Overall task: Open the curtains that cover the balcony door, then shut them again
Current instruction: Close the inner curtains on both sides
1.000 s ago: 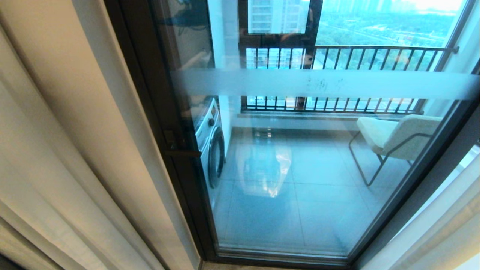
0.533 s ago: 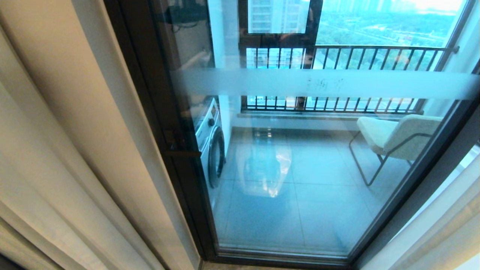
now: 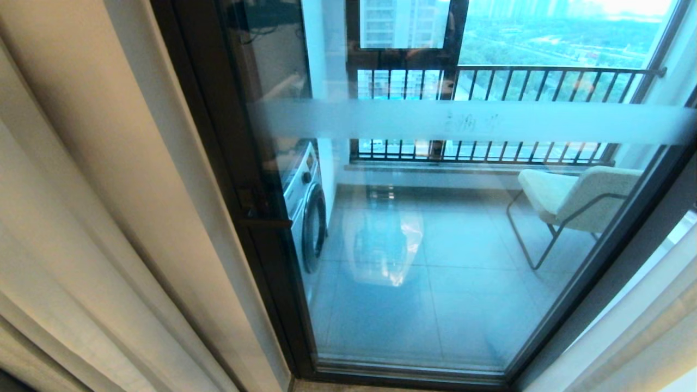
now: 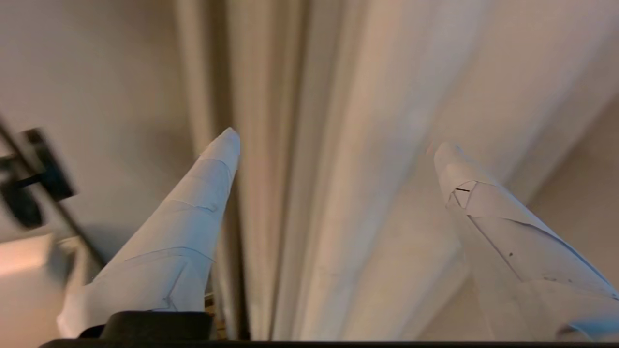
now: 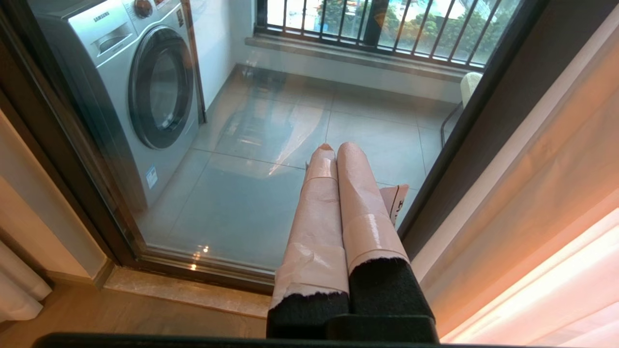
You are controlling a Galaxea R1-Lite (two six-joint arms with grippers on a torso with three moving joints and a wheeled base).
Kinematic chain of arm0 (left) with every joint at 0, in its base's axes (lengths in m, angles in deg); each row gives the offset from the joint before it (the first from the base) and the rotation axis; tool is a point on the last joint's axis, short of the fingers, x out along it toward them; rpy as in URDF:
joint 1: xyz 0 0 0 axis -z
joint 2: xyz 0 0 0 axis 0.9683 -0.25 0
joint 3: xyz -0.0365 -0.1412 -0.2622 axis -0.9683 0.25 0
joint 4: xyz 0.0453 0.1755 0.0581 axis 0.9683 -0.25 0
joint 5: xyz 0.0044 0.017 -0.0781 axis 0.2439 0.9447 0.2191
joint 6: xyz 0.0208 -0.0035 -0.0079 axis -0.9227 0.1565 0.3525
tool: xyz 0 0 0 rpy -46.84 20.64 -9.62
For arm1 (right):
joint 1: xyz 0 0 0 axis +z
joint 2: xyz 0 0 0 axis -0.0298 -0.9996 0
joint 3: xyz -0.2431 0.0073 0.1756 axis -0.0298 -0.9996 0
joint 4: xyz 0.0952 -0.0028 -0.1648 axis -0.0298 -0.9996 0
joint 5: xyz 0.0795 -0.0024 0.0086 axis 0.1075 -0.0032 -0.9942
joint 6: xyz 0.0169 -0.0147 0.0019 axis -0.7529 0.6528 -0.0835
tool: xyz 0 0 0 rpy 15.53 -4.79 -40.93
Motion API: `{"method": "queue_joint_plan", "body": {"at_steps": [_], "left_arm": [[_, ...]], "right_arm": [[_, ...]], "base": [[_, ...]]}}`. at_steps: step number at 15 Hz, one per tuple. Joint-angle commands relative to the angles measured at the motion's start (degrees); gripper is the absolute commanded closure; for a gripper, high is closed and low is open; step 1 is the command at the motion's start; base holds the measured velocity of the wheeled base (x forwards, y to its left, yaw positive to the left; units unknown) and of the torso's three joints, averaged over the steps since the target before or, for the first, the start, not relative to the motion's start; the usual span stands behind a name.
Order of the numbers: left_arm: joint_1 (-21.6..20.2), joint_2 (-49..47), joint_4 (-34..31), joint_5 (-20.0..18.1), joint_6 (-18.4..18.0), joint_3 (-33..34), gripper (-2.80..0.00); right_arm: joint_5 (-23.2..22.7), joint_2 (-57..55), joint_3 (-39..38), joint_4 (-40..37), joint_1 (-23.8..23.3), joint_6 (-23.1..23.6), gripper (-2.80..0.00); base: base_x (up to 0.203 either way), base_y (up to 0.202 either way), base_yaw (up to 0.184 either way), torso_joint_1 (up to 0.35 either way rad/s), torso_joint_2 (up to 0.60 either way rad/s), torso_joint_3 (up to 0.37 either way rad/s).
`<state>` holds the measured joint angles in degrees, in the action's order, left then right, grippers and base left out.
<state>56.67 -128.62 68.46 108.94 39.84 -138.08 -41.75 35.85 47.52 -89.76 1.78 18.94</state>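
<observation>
Presently: left gripper (image 4: 333, 140), taped fingers spread wide, empty, facing folds of sheer white curtains (image 4: 309, 145) drawn aside of the dark-framed glass balcony door (image 3: 435, 245). Right gripper (image 5: 333, 147) clenched, empty.

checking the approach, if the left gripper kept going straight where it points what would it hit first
Most likely the curtains: the left gripper, fingers apart, points straight at their vertical folds, nothing between. How near the fabric is cannot be told.
</observation>
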Motion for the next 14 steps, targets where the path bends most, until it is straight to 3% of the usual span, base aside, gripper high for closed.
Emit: {"method": "queue_joint_plan", "body": {"at_steps": [1,8,14], "left_arm": [[-1.33,-2.27,-0.04,-2.01,0.14,-2.03,-2.8],[-6.57,-7.11,-1.41,-9.22,1.55,-8.4,-2.8],[-10.83,-10.46,-3.01,-10.08,3.19,-13.25,-2.8]], "right_arm": [[-0.03,-0.02,0.0,-0.02,0.01,0.08,0.0],[-0.03,-0.02,0.0,-0.02,0.01,0.08,0.0],[-0.03,-0.02,0.0,-0.02,-0.07,0.08,0.0]], "base": [[0.0,0.0,0.0,0.0,0.0,0.0],[0.0,0.0,0.0,0.0,0.0,0.0],[0.0,0.0,0.0,0.0,0.0,0.0]]}}
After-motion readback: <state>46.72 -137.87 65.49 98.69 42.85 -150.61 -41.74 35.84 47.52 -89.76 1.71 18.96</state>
